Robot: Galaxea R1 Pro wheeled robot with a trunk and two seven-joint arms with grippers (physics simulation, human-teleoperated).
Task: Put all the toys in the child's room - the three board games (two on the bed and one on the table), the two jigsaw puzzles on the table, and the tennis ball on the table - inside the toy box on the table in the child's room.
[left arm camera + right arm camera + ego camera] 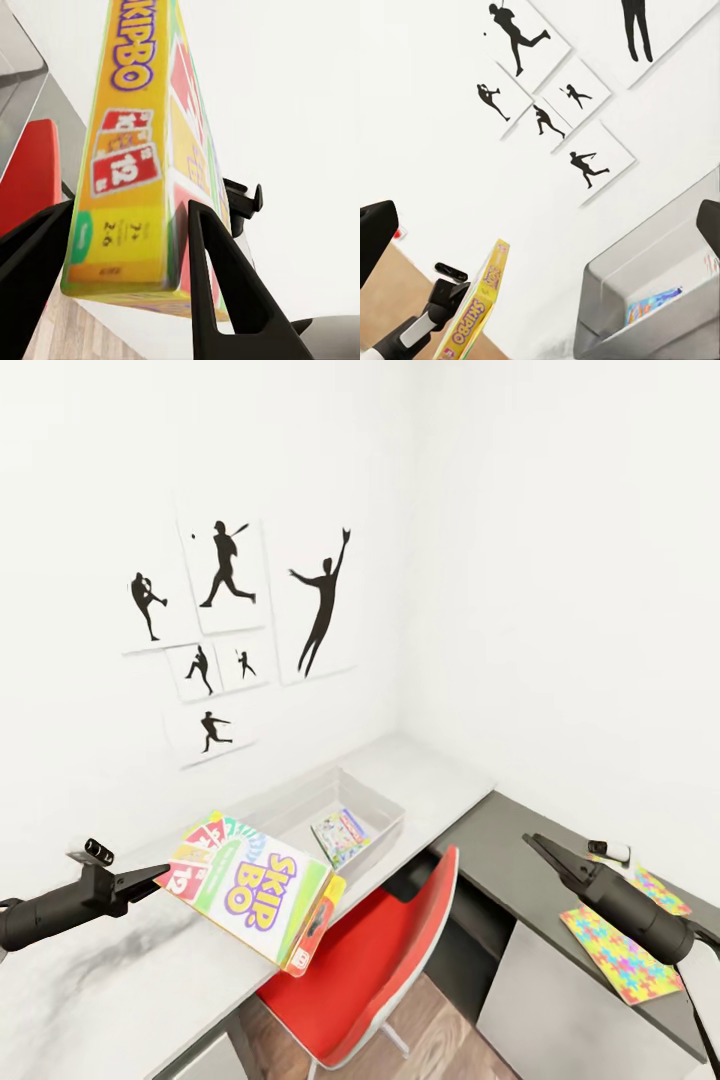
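Observation:
My left gripper (160, 876) is shut on the corner of the yellow-green-red Skip-Bo board game (252, 890), holding it tilted in the air over the light grey table (430, 780). In the left wrist view its fingers (217, 285) clamp the box's (127, 180) narrow end. Just beyond the game stands the light grey toy box (300, 805), with the smaller blue board game (342, 836) lying inside. Two jigsaw puzzles (620, 955) (658, 890) lie on the dark grey corner section. Above that section my right gripper (540, 847) hangs open and holds nothing. The tennis ball is out of view.
A red chair (380, 960) is tucked under the table below the held game. The small black-and-white object (610, 850) near the puzzles is my right gripper's camera. White walls close the corner, one carrying baseball silhouette prints (230, 620). The right wrist view looks at the toy box (637, 262) and Skip-Bo game (476, 315).

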